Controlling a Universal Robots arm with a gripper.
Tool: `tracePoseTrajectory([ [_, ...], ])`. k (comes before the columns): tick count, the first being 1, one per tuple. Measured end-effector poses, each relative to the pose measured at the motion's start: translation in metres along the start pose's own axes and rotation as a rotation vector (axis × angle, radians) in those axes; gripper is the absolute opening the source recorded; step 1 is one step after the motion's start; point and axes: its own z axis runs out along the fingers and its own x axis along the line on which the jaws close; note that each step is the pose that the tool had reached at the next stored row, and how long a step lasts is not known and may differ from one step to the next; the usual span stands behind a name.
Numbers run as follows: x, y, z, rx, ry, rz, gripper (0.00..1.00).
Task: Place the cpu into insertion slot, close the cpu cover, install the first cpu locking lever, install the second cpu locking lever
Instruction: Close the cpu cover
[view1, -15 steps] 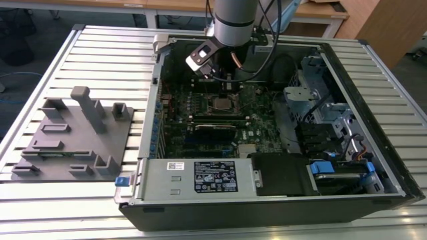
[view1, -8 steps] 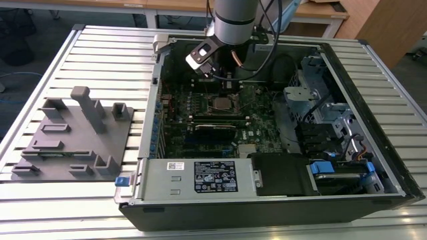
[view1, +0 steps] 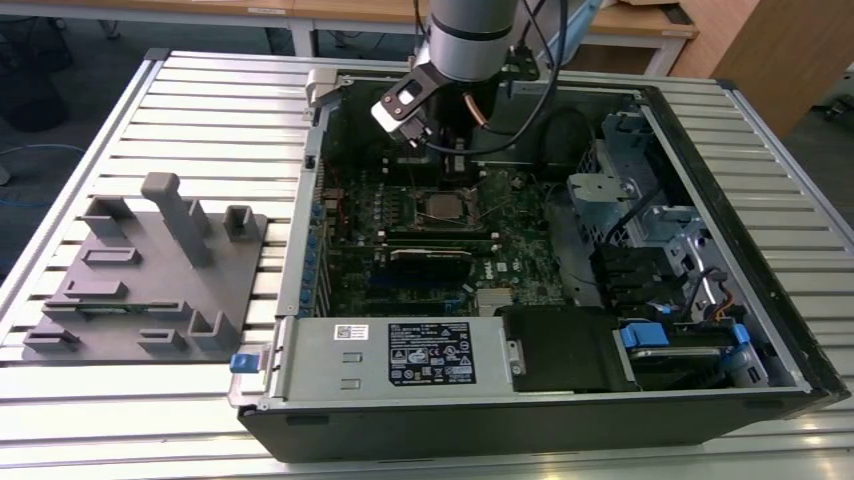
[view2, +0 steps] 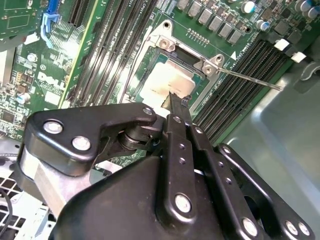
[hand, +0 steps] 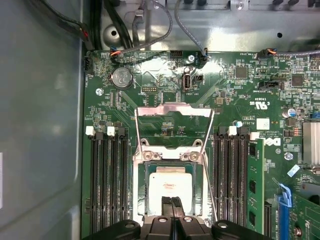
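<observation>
The cpu (hand: 172, 184) lies flat in the insertion slot (hand: 141, 200), its pale metal top facing up; it also shows in the second wrist view, cpu (view2: 167, 80). The cpu cover (hand: 175, 110) stands raised open behind the slot, hinged at the slot's far edge. Two thin wire locking levers (hand: 210, 160) run loose along the slot's sides, one sticking out as a lever (view2: 250, 78). My gripper (hand: 172, 202) is shut, its tip over the near edge of the cpu, with nothing visible between the fingers. In the exterior view the gripper (view1: 451, 168) hangs inside the case just behind the slot (view1: 441, 207).
Long black memory slots (hand: 107, 175) flank the socket on both sides. A grey labelled box (view1: 394, 350) sits at the case front, drive bays (view1: 641, 240) on the exterior view's right. A grey fixture plate (view1: 147, 270) stands on the slatted table beside the case.
</observation>
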Motion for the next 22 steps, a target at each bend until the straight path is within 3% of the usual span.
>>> tracePoseTrajectory([
  [9, 0.0002, 0.0001, -0.0117, 0.0000, 0.0000, 0.000, 0.10],
  [16, 0.0002, 0.0001, -0.0127, 0.0002, -0.0001, 0.000, 0.10],
  [22, 0.0003, 0.0002, -0.0196, 0.0000, 0.0002, 0.000, 0.10],
])
